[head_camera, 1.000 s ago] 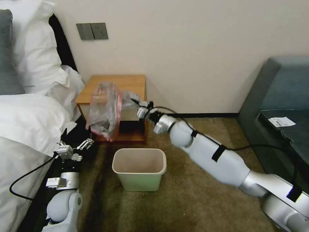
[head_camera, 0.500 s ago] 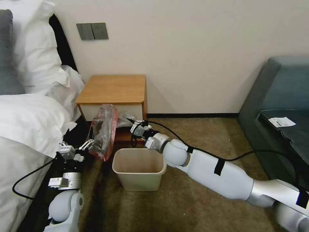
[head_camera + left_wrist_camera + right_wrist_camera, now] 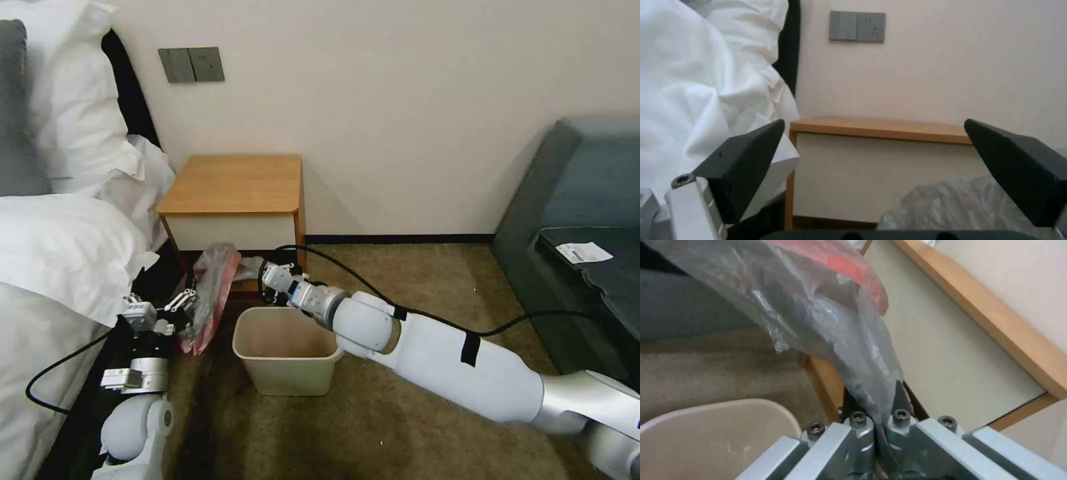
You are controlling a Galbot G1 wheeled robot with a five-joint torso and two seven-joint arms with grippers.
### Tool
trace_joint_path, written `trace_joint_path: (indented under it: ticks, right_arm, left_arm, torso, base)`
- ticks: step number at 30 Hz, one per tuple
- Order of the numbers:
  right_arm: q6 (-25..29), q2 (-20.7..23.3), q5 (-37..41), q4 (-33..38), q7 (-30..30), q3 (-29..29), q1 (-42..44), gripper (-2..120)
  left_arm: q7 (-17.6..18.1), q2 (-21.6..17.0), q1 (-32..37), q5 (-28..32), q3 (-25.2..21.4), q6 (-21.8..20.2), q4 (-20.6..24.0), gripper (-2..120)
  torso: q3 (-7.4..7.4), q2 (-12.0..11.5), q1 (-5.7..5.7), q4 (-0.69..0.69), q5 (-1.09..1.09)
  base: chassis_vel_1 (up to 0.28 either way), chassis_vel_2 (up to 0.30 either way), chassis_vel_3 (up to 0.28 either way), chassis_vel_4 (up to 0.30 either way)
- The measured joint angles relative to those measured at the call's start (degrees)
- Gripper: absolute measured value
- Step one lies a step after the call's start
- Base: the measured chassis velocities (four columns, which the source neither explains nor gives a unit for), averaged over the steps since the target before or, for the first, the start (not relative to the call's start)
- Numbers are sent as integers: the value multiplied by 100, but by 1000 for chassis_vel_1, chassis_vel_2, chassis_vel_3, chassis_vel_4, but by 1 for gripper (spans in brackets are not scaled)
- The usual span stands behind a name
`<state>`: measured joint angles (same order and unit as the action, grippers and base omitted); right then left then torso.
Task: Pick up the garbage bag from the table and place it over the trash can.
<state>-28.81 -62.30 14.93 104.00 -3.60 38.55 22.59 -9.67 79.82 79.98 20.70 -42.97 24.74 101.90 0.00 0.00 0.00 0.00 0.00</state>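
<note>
You see the right gripper low in front of the table, just behind the far rim of the trash can and a little above it. Its fingers are pressed together on a thin twisted part of the garbage bag; in the right wrist view the plastic runs straight down into the closed fingers, so the pinch is clear. From this grip the bag stretches away from the trash can toward the bed, and it hangs beside the trash can, not over it. The pink-red edge of the bag points down to the carpet near the corner of the trash can that is on the bed side. You cannot tell if the lowest part of the bag touches the carpet.

The left gripper is on the bed side of the trash can, well above the height of its rim, and its fingers are spread wide. In the left wrist view you see the two dark fingers far apart, with crinkled plastic low between them and the white front of the table behind. The tips are very near the hanging bag, but contact is not clear.

The top of the table is bare wood. The trash can stands upright on the carpet in front of the table, and its opening is uncovered.
</note>
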Motion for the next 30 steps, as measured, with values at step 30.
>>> trace_joint_path:
  ticks: [30]
  right_arm:
    - [-146,444,-250,215,113,73,872,0]
  left_arm:
    - [20,-6,6,145,-67,-127,185,100]
  torso:
    - [0,0,0,0,0]
  base:
    - [0,0,0,0]
